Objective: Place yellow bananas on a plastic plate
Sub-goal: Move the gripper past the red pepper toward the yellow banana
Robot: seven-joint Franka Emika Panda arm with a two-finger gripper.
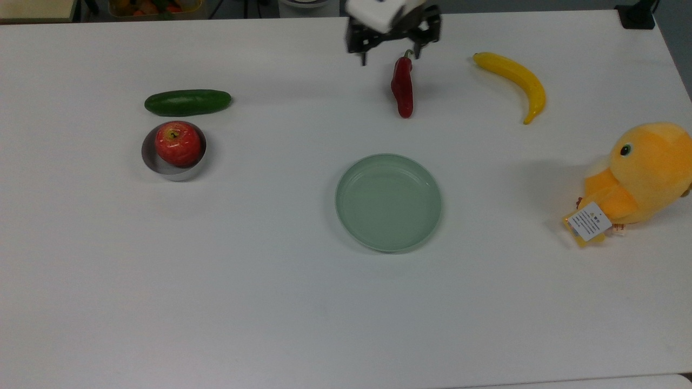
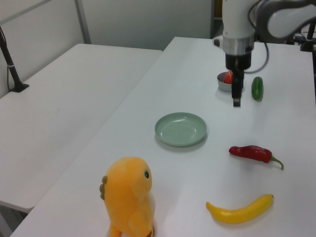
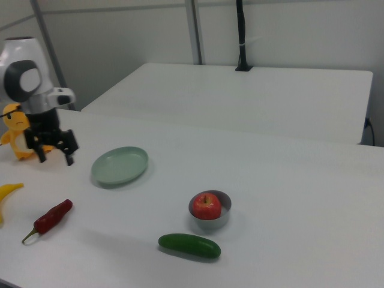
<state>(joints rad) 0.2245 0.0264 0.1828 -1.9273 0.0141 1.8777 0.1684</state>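
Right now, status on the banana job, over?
Pincer open, empty, above the red chili pepper's stem end. Banana flat on the table, untouched. Mint plate bare. Nothing between banana and plate.

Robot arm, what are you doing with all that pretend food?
The gripper is open and holding nothing. It hangs above the table near the stem end of the red pepper. The yellow banana lies on the table at the top view's right, untouched. The green plate in the middle has nothing on it. A cucumber, an apple in a metal bowl and a plush duck sit around them. So the banana is not yet on the plate.
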